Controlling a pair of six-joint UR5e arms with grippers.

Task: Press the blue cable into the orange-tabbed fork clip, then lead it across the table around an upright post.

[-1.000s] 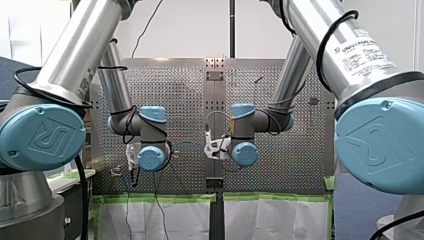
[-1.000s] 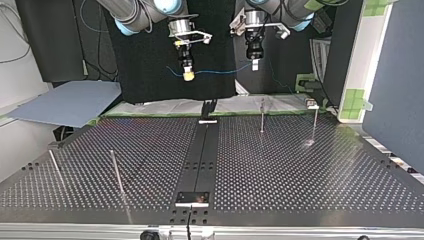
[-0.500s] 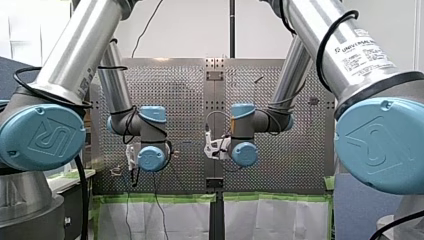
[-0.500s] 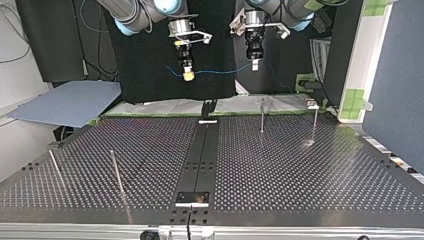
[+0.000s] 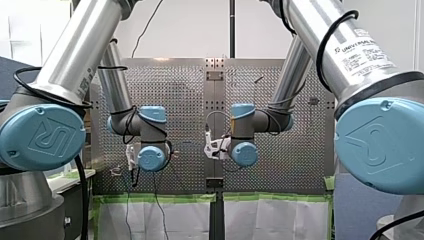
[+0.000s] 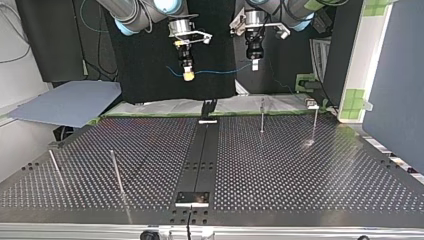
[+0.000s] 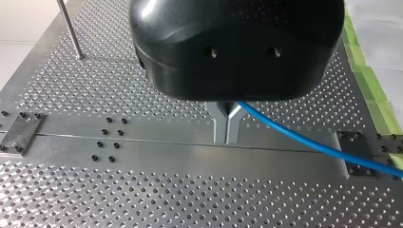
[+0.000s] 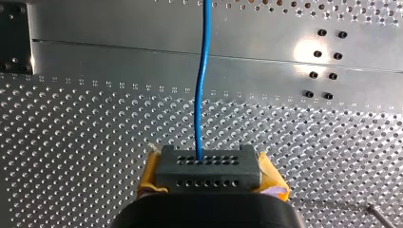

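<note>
The blue cable [image 6: 220,72] hangs taut in the air between my two grippers, above the table's far edge in the top view. My right gripper [image 6: 188,75], with yellow pads, is shut on it, and a short tail sticks out past it. My left gripper [image 6: 254,64] is shut on the cable's other end. In the left wrist view the metal fingers [image 7: 227,137] are closed, with the cable [image 7: 304,140] running off to one side. In the right wrist view the cable [image 8: 201,85] leads straight ahead from my right gripper [image 8: 209,166]. A flat plate lies at the centre rail's far end.
Thin upright posts stand on the perforated table [image 6: 300,170]: two at the top view's far right [image 6: 261,115] [image 6: 314,123] and two at its near left [image 6: 116,172] [image 6: 55,167]. A black centre rail [image 6: 201,155] runs across the table. Another post [image 7: 70,28] shows beyond my left gripper.
</note>
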